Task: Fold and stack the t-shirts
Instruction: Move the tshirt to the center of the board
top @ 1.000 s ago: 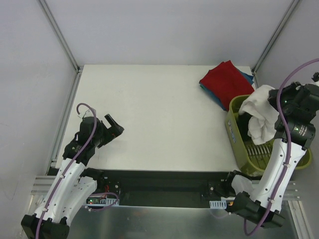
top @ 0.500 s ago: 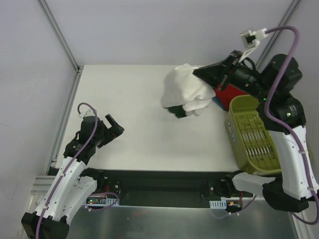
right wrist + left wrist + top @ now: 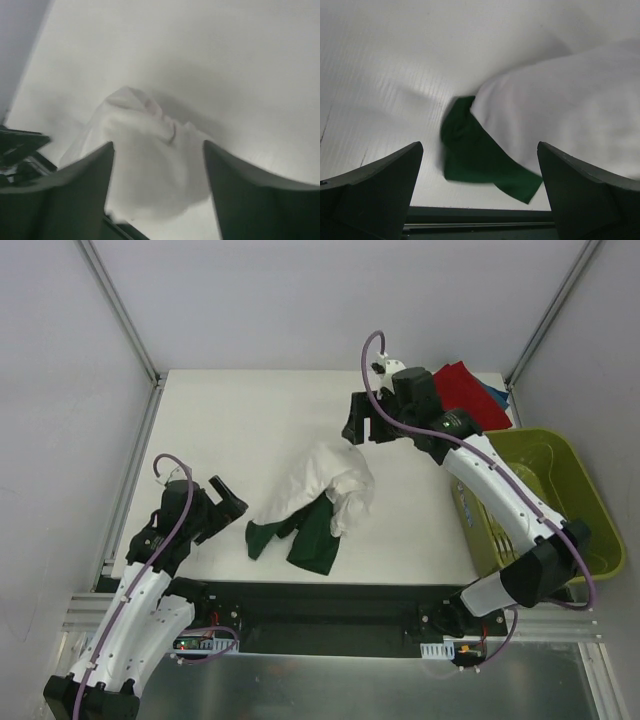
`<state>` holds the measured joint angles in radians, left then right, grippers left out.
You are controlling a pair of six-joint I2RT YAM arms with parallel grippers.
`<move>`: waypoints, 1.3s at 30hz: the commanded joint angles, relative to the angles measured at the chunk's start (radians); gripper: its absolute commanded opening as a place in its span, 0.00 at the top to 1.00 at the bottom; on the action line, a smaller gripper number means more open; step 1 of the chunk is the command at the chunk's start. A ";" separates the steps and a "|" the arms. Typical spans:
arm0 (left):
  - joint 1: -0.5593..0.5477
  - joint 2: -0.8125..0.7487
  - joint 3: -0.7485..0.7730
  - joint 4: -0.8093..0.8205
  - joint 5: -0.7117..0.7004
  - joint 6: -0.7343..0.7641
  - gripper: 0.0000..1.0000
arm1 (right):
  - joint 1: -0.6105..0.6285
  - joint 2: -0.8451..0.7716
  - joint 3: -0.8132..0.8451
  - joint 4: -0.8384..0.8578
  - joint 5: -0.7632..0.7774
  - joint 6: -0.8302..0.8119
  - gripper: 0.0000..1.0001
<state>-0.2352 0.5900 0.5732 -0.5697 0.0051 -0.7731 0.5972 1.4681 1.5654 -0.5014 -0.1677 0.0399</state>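
A crumpled cream-white t-shirt [image 3: 325, 480] with dark green sleeves [image 3: 310, 532] lies in a heap near the table's front middle. The left wrist view shows its white body [image 3: 570, 110] and a green sleeve [image 3: 475, 160]; the right wrist view shows it as a white heap [image 3: 150, 160]. My right gripper [image 3: 362, 430] hangs open above and behind the heap, nothing between its fingers [image 3: 80, 195]. To the left of the shirt rests my left gripper [image 3: 233, 498], open and pointing at it. A folded red t-shirt [image 3: 470, 390] lies on a teal-blue one [image 3: 500, 393] at the back right.
An olive-green plastic basket [image 3: 560, 455] stands at the table's right edge, by the right arm. Metal frame posts rise at the back corners of the table [image 3: 260, 420]. The black front rail [image 3: 480, 220] runs under the left gripper's view.
The right arm swung the cream-white shirt out of the basket, over to the table's middle, then opened and let it drop. The left arm has not moved.
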 commanded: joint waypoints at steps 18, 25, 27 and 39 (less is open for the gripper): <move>-0.003 0.197 -0.154 0.128 0.239 -0.094 0.05 | 0.106 -0.339 -0.806 0.214 0.212 0.225 0.03; -0.010 0.327 -0.214 0.312 0.311 -0.143 0.08 | 0.208 -0.204 -0.820 0.348 0.246 0.307 0.03; -0.018 0.370 -0.210 0.362 0.325 -0.149 0.16 | 0.219 -0.123 -0.794 0.343 0.247 0.327 0.06; -0.036 0.372 -0.147 0.398 0.345 -0.111 1.00 | 0.251 -0.122 -0.779 0.315 0.348 0.361 0.97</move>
<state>-0.2630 1.0542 0.3714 -0.1921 0.3351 -0.9031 0.8268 1.4685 0.7521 -0.1764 0.1040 0.4095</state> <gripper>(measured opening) 0.014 0.108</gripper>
